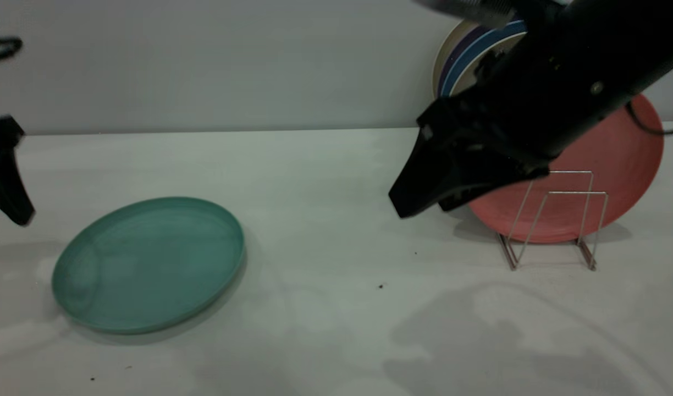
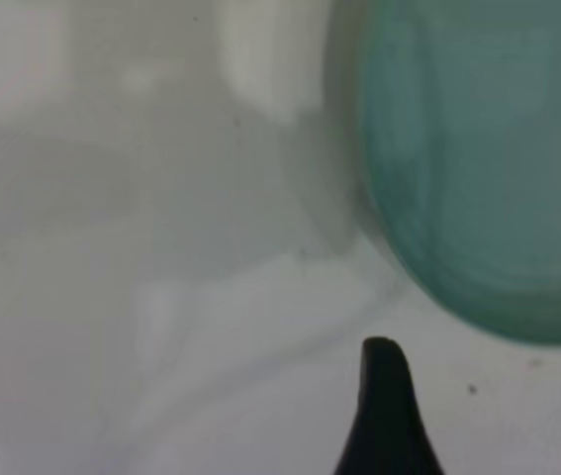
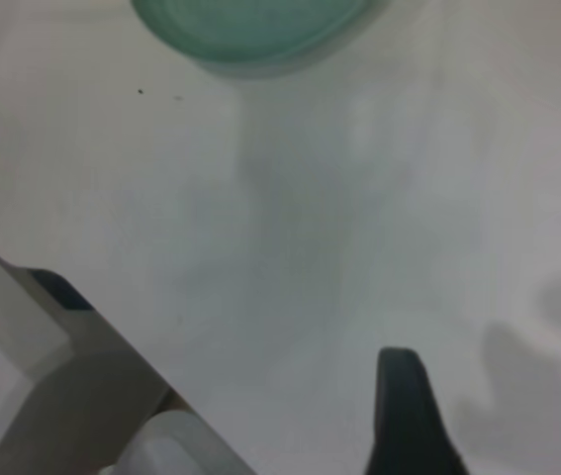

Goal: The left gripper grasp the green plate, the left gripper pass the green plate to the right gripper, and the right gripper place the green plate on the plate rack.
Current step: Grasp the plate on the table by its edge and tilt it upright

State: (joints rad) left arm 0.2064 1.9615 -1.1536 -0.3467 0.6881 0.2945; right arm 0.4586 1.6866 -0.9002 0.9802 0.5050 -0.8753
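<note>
- Lying flat on the white table (image 1: 325,181), the green plate (image 1: 148,264) sits at the exterior view's left side, right way up, with nothing on it. It is round, matte and teal, with a low raised rim. It also shows in the left wrist view (image 2: 488,168) and at the edge of the right wrist view (image 3: 250,30).
- The left gripper (image 1: 6,181) hangs at the far left edge of the exterior view, above the table and apart from the plate, touching nothing. Only a dark pointed wedge of it shows there, and its wrist view gives a single black fingertip (image 2: 387,396) near the plate's rim; whether its jaws are apart or together I cannot tell.
- The right gripper (image 1: 419,195) reaches in from the upper right on a thick black arm, its pointed wedge tips aimed down toward the table's middle, well apart from the green plate. It holds nothing that can be seen; whether its jaws are apart or together I cannot tell.
- The plate rack (image 1: 553,220) stands on the table at the right, a thin silvery wire frame of upright squared loops on two base rails.
- A pink plate (image 1: 606,181) stands on edge in the rack, smooth and round, partly hidden by the right arm.
- Behind it, blue-rimmed plates (image 1: 468,55) stand upright against the grey wall (image 1: 232,60).
</note>
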